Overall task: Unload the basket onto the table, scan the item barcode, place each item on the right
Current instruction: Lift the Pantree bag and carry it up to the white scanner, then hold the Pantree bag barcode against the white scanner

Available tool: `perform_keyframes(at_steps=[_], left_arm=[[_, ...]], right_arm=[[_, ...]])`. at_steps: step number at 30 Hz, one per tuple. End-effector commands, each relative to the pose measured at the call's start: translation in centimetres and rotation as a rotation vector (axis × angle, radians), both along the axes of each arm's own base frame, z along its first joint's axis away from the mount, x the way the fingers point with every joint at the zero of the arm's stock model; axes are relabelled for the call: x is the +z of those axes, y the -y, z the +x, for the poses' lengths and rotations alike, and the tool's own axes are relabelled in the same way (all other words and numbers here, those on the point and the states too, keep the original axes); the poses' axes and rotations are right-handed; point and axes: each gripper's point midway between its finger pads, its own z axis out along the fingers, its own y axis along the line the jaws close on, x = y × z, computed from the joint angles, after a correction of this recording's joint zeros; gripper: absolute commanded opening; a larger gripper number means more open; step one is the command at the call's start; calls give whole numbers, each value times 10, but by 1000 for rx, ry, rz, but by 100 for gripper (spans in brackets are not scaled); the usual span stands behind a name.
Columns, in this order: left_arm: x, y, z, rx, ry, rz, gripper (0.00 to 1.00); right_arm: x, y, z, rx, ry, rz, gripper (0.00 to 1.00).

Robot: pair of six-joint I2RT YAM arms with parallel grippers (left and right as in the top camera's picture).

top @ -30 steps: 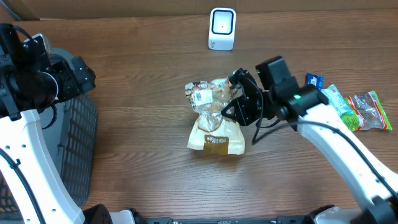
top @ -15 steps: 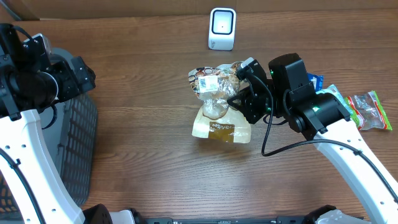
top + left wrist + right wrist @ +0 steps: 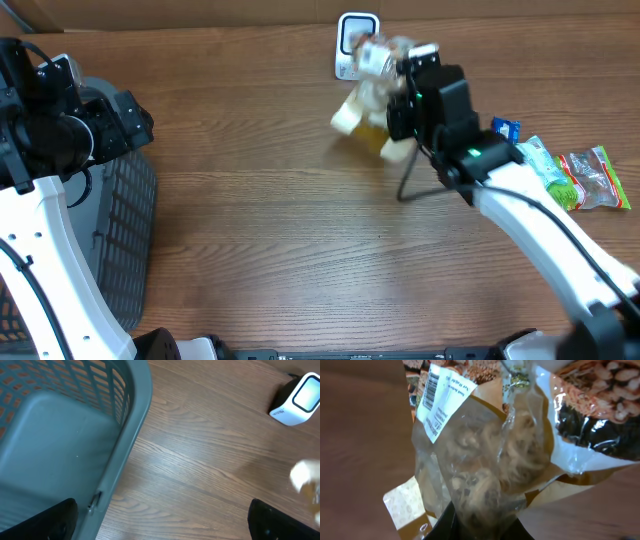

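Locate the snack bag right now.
Overhead view, far side of the table, right of centre: the snack bag hangs blurred in the right pincer, just in front of the white scanner.

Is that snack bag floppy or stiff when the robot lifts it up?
Probably floppy: the snack bag is thin clear plastic, wrinkled and bunched where the right end effector pinches it. Likely light, since one pinch seems to hold it off the table. Its barcode label curves with the film, so it may crumple.

Barcode scanner, basket and snack packets suggest a shop checkout.
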Motion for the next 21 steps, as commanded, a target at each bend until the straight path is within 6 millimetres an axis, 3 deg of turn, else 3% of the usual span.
perform_keyframes(at_steps=[1,5,9,15,21], left_arm=[[9,3,-1,6,30,-6,100],[9,3,-1,6,30,-6,100],[9,3,-1,6,30,-6,100],[9,3,-1,6,30,-6,100],[9,3,-1,6,30,-6,100]], right_arm=[[5,43,43,-241,162,-243,4],[10,54,80,-231,325,-620,4],[14,46,105,-154,453,-909,4],[-2,23,134,-9,634,-1036,4],[-27,23,154,114,741,-1148,4]])
